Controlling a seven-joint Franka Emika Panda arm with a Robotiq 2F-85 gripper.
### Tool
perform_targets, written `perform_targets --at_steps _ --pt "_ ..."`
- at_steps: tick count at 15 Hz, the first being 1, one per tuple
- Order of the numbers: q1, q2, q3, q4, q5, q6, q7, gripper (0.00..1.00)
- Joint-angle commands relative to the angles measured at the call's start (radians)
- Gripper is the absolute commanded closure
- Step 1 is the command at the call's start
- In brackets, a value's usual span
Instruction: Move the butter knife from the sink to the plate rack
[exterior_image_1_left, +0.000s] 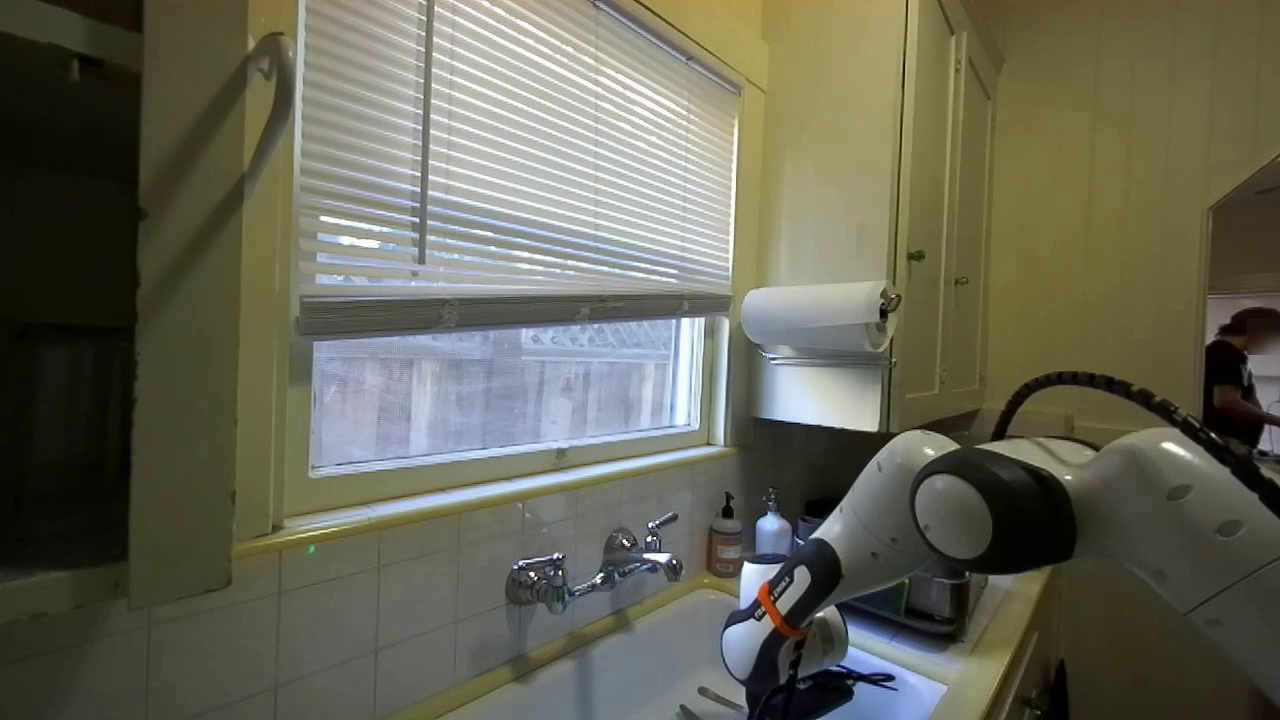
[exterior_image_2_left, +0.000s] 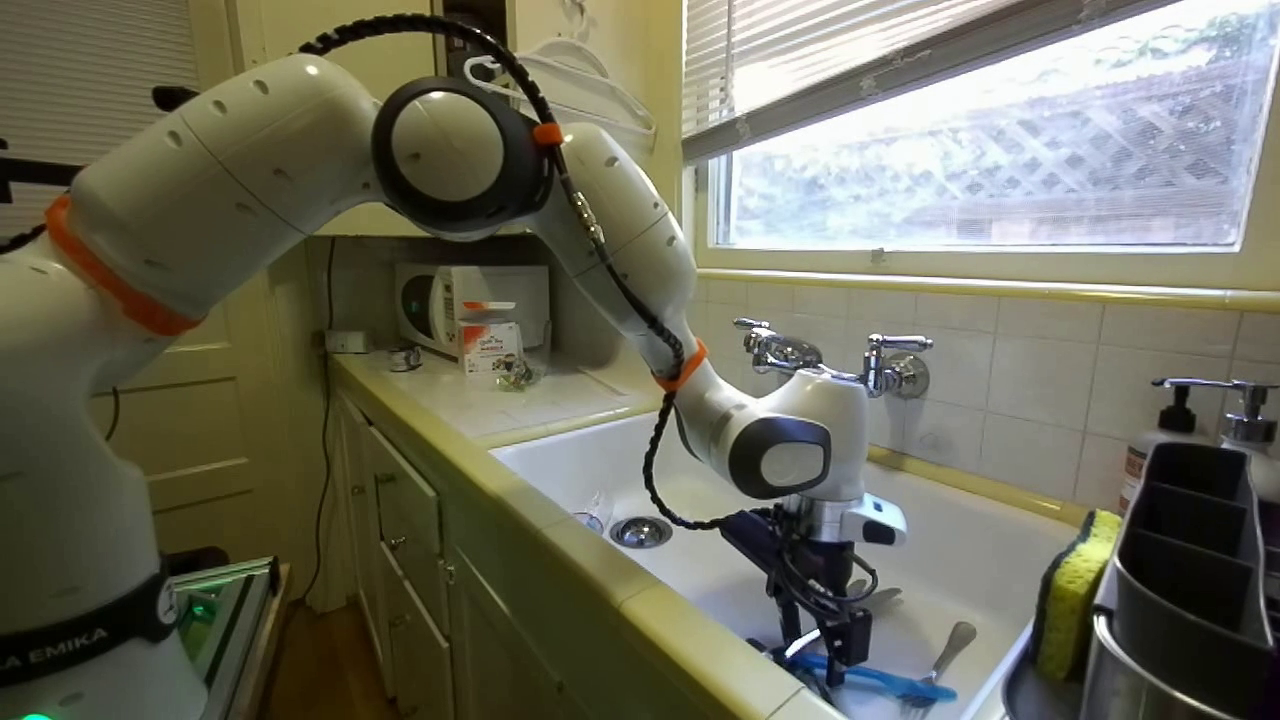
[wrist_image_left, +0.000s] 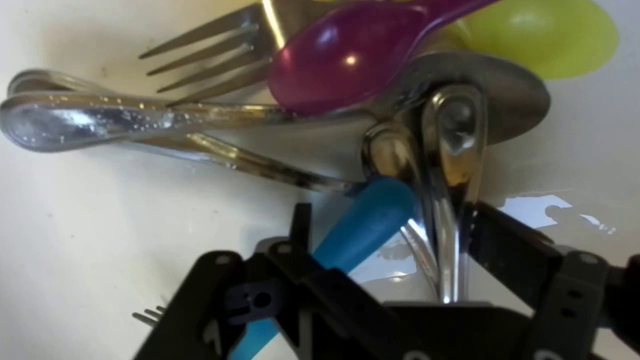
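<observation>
In the wrist view the pincer (wrist_image_left: 392, 227) is spread wide, holding nothing; metal handles (wrist_image_left: 454, 165) and a blue handle (wrist_image_left: 366, 221) lie between its jaws. One metal handle may be the butter knife, I cannot tell: likely light, stiff and slick, best pinched midway, clear of the blue one. In exterior view 2 the sink (exterior_image_2_left: 965, 555) surrounds the pincer

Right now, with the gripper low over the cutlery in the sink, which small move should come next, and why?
I would probably lift the open gripper slightly before closing it: in the wrist view a blue handle and metal handles both show within its opening, so closing now might catch several pieces, and I cannot tell which piece is the butter knife.
</observation>
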Motion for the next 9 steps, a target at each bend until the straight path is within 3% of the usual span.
perform_targets --at_steps 1,7,9 --pt "0.005 0.050 -0.003 0.045 -0.010 0.027 0.018 0.50" --pt "0.012 0.049 -0.013 0.066 -0.018 0.020 0.023 0.95" --pt "0.014 0.040 -0.013 0.068 -0.015 0.006 0.031 1.00"
